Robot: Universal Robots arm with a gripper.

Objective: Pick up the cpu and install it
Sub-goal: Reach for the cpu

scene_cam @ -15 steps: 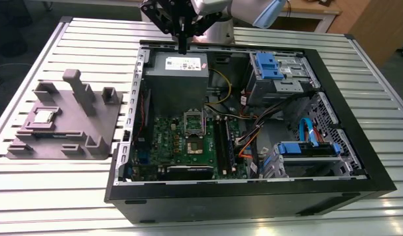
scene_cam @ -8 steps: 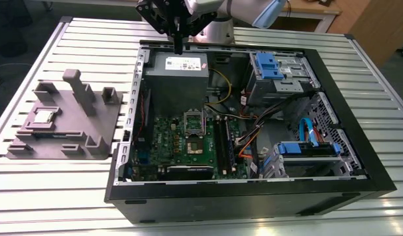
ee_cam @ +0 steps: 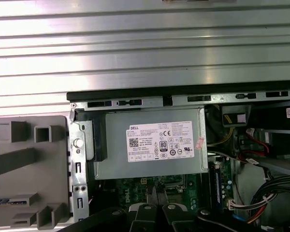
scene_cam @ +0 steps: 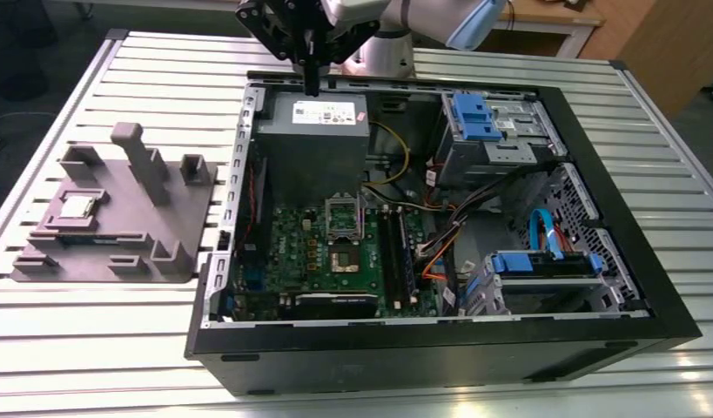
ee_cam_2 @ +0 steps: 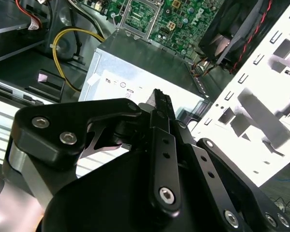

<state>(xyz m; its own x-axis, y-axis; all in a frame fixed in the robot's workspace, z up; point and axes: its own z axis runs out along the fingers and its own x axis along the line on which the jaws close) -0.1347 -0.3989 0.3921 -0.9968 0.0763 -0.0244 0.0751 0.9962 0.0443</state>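
The gripper (scene_cam: 313, 85) is seen in the exterior view hanging over the far edge of the power supply (scene_cam: 313, 139), just inside the rear rim of the open computer case (scene_cam: 449, 353). Its fingers (ee_cam_2: 160, 104) are drawn together into one narrow dark bar in the second wrist view, and nothing is held between them. In the first wrist view the fingertips are set over the near edge of the power supply's labelled face (ee_cam: 159, 141), where it meets the green motherboard (ee_cam: 183, 186).

Open air is left all around the gripper, and no contact with the case or the power supply is seen.

Inside the case, the processor socket (scene_cam: 342, 228) on the motherboard lies uncovered and unoccupied. It is bounded by the power supply on the far side and by memory slots (scene_cam: 393, 252) on the exterior view's right. Loose cables (scene_cam: 449, 222) run further to that side, clear of the socket.

The cpu (scene_cam: 77, 206) is found outside the case, lying flat in a recess of the grey fixture (scene_cam: 112, 261) on the exterior view's left, well apart from the gripper. The fixture's upright posts (scene_cam: 141, 161) stand just beyond it. The slatted metal table (scene_cam: 124, 357) carries both fixture and case, with a bare strip between them.
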